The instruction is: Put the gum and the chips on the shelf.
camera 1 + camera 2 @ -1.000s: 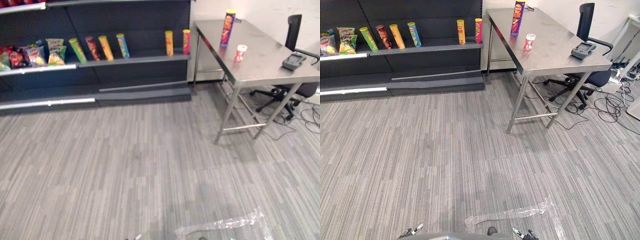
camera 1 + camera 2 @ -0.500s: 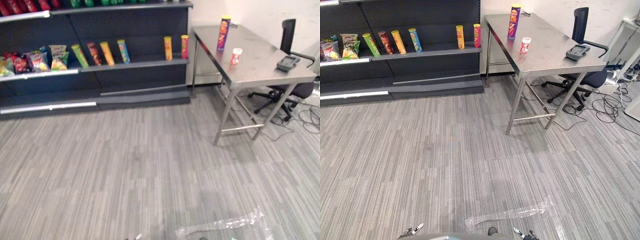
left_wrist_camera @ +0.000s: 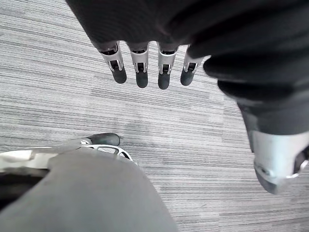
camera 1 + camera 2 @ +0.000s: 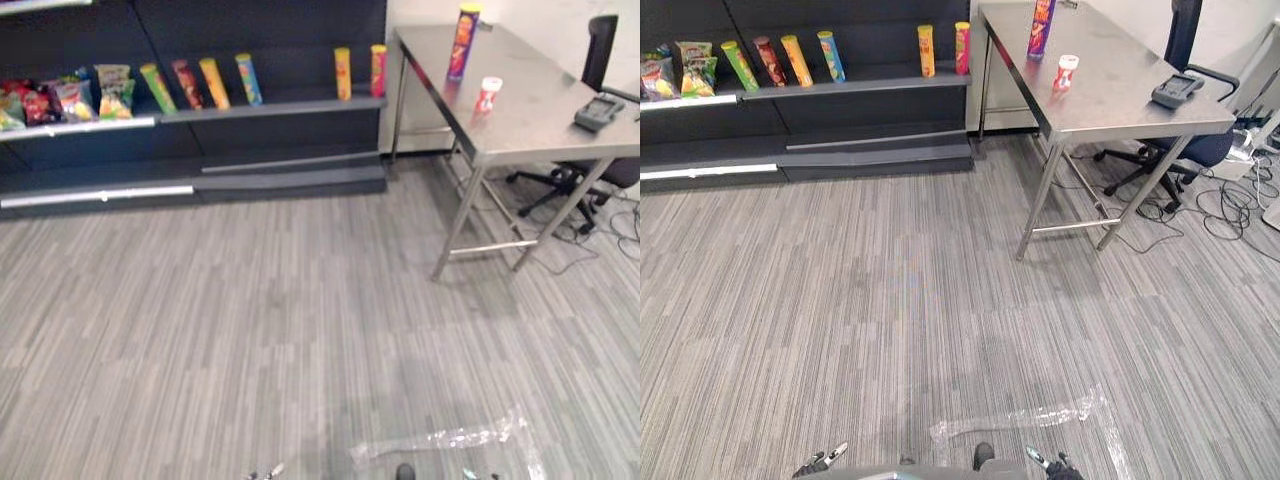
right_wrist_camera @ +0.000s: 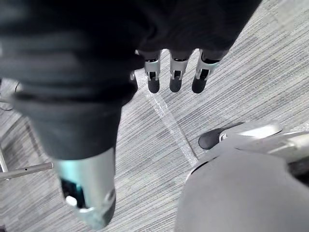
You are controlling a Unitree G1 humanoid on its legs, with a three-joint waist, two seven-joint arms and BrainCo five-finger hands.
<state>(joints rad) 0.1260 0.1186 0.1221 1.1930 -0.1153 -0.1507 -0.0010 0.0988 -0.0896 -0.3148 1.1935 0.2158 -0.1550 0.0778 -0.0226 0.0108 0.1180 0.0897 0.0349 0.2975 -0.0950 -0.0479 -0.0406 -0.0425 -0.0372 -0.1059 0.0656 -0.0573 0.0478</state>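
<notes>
Red-and-white gum tub (image 4: 1066, 73) standing on steel surface (image 4: 1120, 95), well ahead of right hand (image 5: 174, 79), untouched. Purple chips can (image 4: 1042, 25) standing upright just beyond gum tub. Right hand and left hand (image 3: 141, 72) hanging over grey carpet (image 4: 890, 300), fingers straight, holding nothing. Shelf (image 4: 855, 87) carrying row of cans (image 4: 790, 60), well ahead of left hand.

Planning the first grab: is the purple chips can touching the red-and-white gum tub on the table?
Apart. The right eye view shows a strip of bare steel table between the chips can and the gum tub.
</notes>
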